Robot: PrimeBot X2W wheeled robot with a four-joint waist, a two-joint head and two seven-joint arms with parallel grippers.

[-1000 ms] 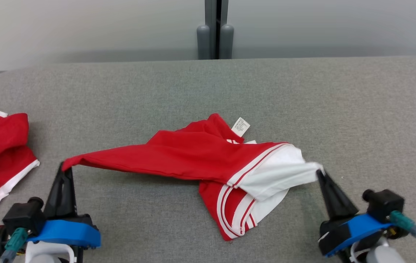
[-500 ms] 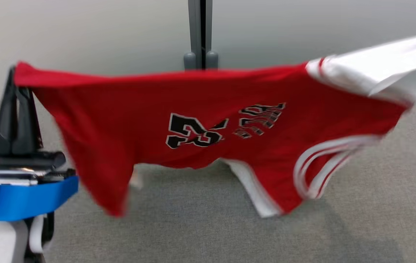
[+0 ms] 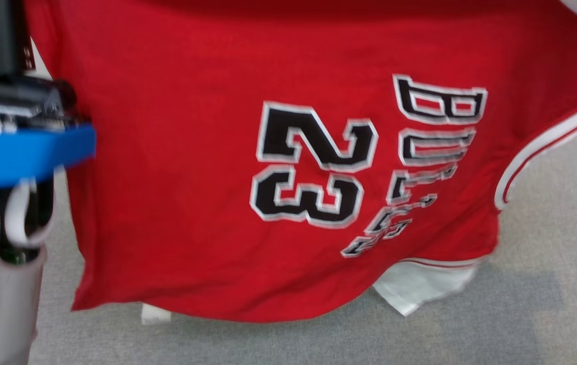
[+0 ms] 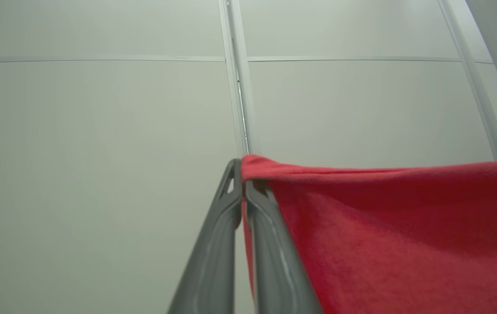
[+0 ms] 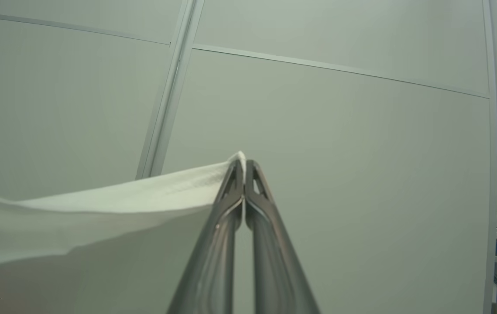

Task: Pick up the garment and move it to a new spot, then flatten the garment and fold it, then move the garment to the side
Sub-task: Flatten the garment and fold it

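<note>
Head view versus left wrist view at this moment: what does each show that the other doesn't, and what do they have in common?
Head view: the jersey's black 23 and lettering, its white trim, and the grey table below it. Left wrist view: the left pincer shut on the jersey's red corner, with pale wall panels behind. Shared: the red jersey fabric, hanging spread out.

One red garment [image 3: 192, 152], two claws, left claw [image 4: 243, 181], right claw [image 5: 244, 169]
</note>
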